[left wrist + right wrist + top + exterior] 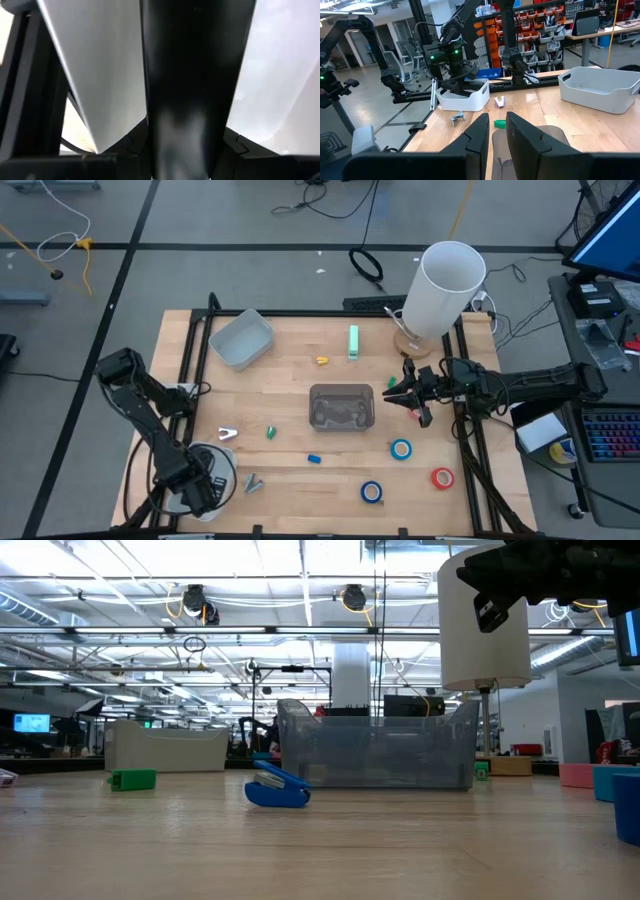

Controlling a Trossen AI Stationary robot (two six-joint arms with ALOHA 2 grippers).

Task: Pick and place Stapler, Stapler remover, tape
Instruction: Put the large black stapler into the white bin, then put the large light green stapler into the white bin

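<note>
We see a light wooden table [300, 380] w/ a black frame, from above. A tall white cylinder [448, 285] stands at its far right corner.

Two dark arms: the left gripper [205, 483] hangs over a white round tub [225, 458] at the near left corner; its fingers are partly open. The right gripper [392, 392] reaches in from the right, raised above the table, fingers pressed nearly together w/ nothing between them, tips just beside the right edge of a clear plastic bin [342, 406] at centre.

A grey-blue rectangular tray [243, 338] sits far left, tilted.

A mint-green oblong bar [353, 342] lies beyond the clear bin, long axis running near-to-far.

Tape: three ring-shaped rolls lie flat, holes up, all on the near side of the right gripper and apart from it; a fourth, pink roll lies partly under it. Of the three, a blue roll [401, 449] is closest, a red roll [442, 478] is nearer the right edge, and a second blue roll [371, 492] is nearest the front.

A small blue stapler [314, 459] lies in front of the bin, long axis approx. left-right; at table level its raised end points left.

A silver staple remover [228, 434] lies near the left tub.
</note>
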